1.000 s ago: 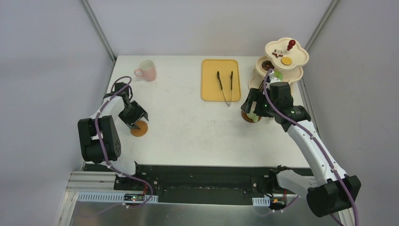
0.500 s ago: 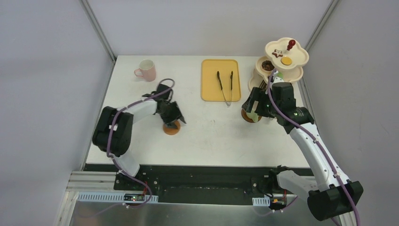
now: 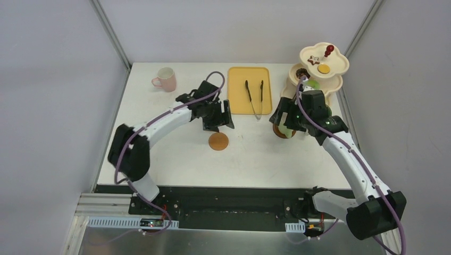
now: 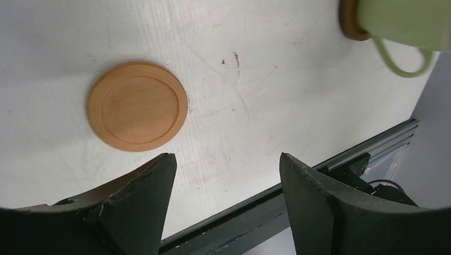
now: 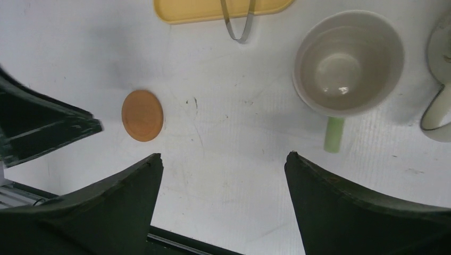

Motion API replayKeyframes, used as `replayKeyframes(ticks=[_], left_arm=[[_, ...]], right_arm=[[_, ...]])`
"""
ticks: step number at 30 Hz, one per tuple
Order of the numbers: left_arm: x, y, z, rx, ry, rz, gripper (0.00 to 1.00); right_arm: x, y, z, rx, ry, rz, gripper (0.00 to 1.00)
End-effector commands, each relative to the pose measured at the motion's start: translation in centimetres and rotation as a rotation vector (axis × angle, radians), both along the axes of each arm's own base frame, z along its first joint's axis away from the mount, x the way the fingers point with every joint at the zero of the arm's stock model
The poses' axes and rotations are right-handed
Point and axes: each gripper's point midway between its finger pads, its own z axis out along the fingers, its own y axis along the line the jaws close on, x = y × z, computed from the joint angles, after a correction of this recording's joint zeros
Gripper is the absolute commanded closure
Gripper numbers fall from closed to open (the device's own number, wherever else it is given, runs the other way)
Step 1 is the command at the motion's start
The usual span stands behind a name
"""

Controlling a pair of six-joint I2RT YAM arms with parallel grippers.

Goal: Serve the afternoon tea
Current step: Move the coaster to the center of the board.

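found the left gripper (image 3: 219,121) poised above the middle of the table (image 3: 255,154), jaws spread wide, nothing between them. located one round brown coaster (image 3: 218,141) flat on the table just on the near side of that gripper, bare and clear of both fingers. found the right gripper (image 3: 284,119) over the right part of the table, jaws likewise wide and empty. located the pale green mug (image 5: 348,61) upright on a second coaster (image 4: 348,21) below that gripper, handle toward the near edge, not touched by either finger. recorded the pink mug (image 3: 166,79) upright at the far left corner, well apart from both arms. recorded the tiered stand (image 3: 319,77) at the far right corner, red knob (image 3: 329,49) on top, toy pastries (image 3: 314,60) on its tiers. noted black tongs (image 3: 254,98) lying on the yellow tray (image 3: 236,90) at the far centre.
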Motion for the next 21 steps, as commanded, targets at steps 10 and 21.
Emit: replayKeyframes(ticks=[10, 21], left_arm=[[-1.4, 16.4, 21.2, 0.222, -0.725, 0.411, 0.11], [-3.9, 21.7, 26.7, 0.302, -0.87, 0.525, 0.05]], right_arm=[[0.8, 15.9, -6.5, -0.104, 0.152, 0.332, 0.02], [1.0, 23.9, -13.1, -0.353, 0.256, 0.429, 0.04]])
